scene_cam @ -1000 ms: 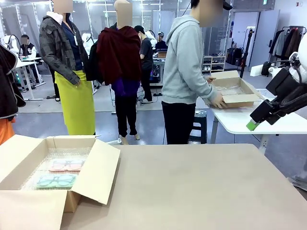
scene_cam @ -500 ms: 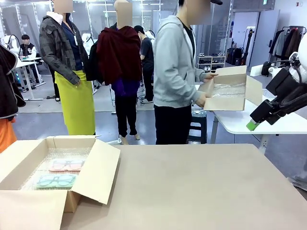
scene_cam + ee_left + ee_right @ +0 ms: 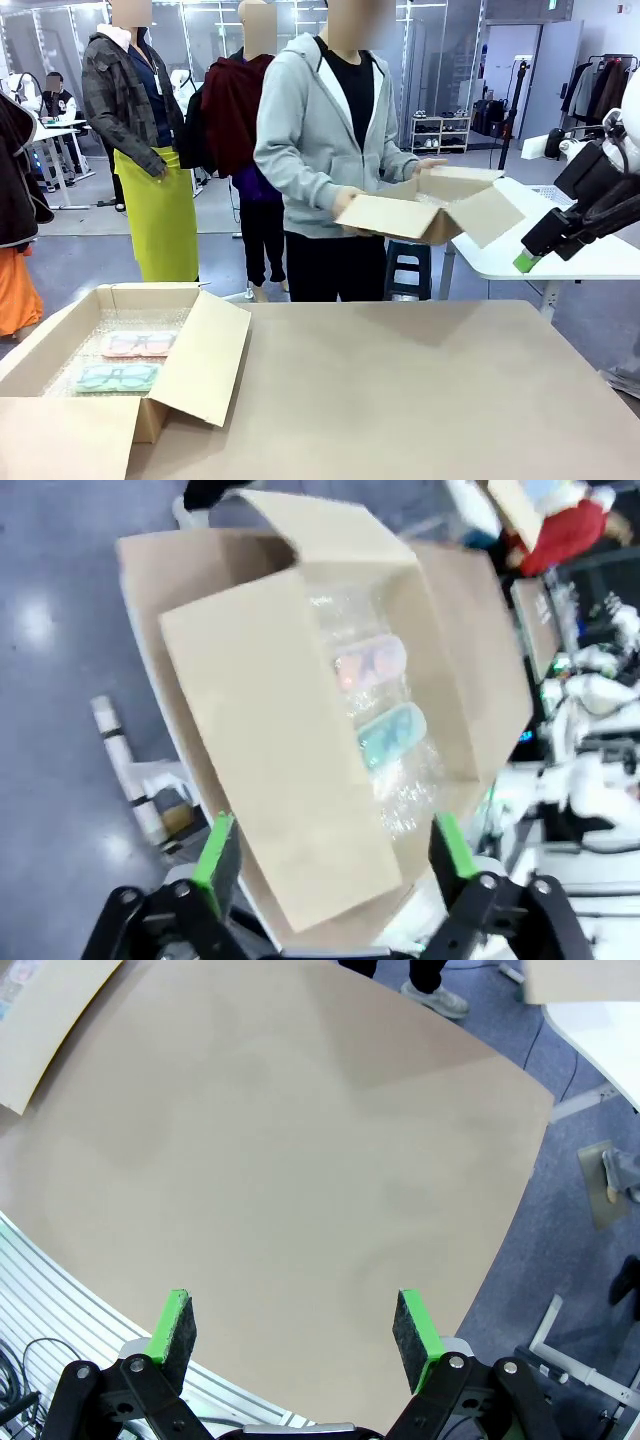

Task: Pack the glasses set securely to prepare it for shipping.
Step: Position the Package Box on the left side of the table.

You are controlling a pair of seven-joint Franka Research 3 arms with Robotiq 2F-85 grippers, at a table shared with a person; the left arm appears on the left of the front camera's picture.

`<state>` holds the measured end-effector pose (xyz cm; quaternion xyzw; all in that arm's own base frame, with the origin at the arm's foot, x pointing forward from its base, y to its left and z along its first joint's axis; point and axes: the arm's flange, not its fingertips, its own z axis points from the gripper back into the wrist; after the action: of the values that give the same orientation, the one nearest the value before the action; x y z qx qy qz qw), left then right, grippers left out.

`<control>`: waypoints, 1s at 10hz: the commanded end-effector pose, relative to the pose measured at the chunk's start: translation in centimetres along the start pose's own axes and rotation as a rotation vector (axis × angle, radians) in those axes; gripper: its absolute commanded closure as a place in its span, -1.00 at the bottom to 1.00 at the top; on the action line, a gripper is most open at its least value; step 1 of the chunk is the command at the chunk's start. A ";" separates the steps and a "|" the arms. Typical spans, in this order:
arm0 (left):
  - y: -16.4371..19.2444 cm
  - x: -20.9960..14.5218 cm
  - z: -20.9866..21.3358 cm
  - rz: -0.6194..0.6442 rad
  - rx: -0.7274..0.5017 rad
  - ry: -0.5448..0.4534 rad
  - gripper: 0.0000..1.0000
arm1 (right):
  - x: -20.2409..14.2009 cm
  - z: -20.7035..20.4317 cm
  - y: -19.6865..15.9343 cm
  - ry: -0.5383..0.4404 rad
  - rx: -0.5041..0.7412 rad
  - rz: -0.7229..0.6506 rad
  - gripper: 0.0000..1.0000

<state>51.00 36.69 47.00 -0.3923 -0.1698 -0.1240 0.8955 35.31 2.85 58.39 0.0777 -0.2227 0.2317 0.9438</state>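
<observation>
The glasses set lies in an open cardboard box [image 3: 190, 375] at the table's left, on bubble wrap: a pale pink case [image 3: 138, 344] behind a mint green case [image 3: 117, 377]. Looking down into the same box [image 3: 270, 750], the left wrist view has the pink case [image 3: 368, 665] and the mint case [image 3: 392, 733] side by side. My left gripper [image 3: 333, 850] hovers open above that box, holding nothing. My right gripper [image 3: 292, 1325] is open over the bare table [image 3: 280, 1160]; in the front view it hangs raised at the right [image 3: 527, 262].
A person in a grey hoodie stands at the far edge holding a second open cardboard box [image 3: 430, 212] in both hands above the table. A white side table [image 3: 500, 255] stands behind on the right. The brown tabletop [image 3: 420, 400] lies bare right of the box.
The person lifted the second box off the white side table, turned, and now faces my table holding it. My right arm has stayed still.
</observation>
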 end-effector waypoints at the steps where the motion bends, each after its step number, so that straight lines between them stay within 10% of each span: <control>1: -7.6 0.7 -1.7 -0.158 0.143 0.065 -1.00 | 0.1 0.1 0.1 0.001 -0.011 -0.005 -0.99; 7: -28.6 2.7 -9.8 -0.836 0.387 0.259 -1.00 | 0.1 0.1 0.1 0.001 -0.011 -0.005 -0.99; 10: -33.4 -0.3 -12.2 -0.870 0.437 0.189 -1.00 | 0.1 0.1 0.1 0.001 -0.011 -0.005 -0.99</control>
<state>43.29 5.52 62.44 -0.0926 -0.2296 -0.5066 0.8258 35.37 2.87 58.35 0.0781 -0.2220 0.2319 0.9438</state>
